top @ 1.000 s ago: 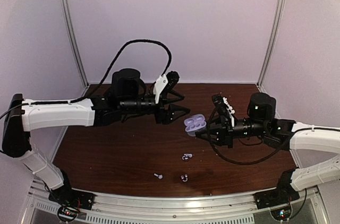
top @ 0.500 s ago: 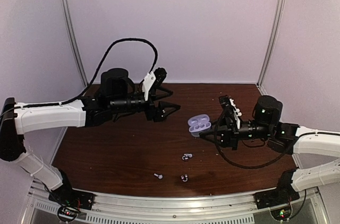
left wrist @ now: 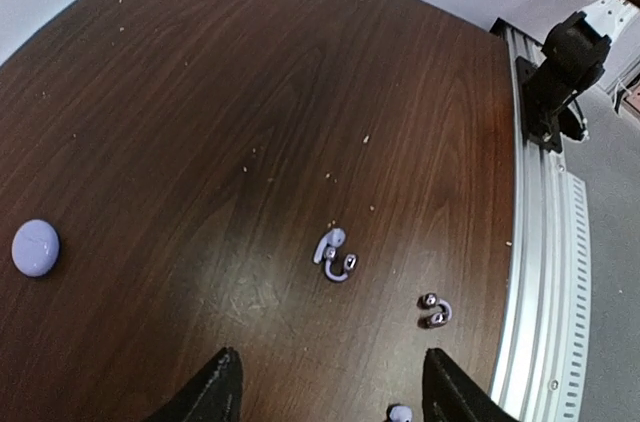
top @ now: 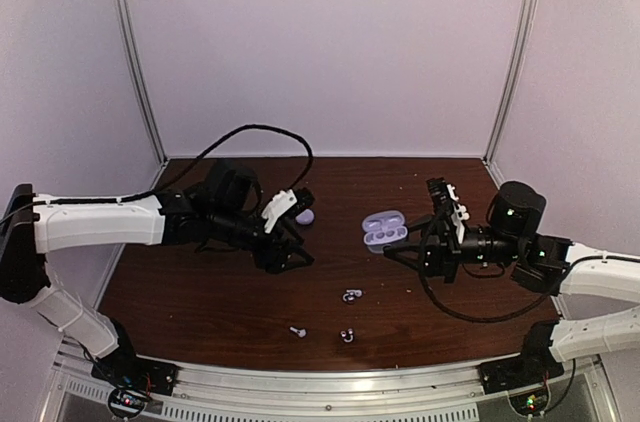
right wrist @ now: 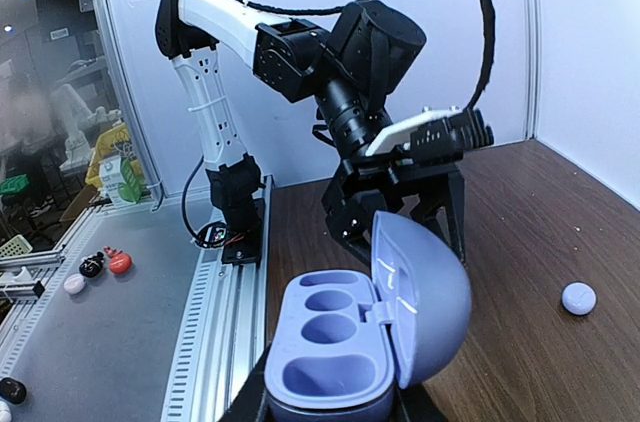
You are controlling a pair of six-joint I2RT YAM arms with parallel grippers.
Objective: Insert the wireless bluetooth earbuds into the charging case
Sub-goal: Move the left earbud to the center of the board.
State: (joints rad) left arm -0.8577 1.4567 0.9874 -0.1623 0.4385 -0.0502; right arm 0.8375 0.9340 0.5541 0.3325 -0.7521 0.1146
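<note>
Right wrist, R hand grips open case, L hand spread

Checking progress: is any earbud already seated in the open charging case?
No, all the wells of the charging case are visibly empty in the right wrist view.

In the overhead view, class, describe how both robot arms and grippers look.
The left arm and right arm have white shells, black joints and loose black cables. The left gripper and right gripper are black with white brackets.
</note>
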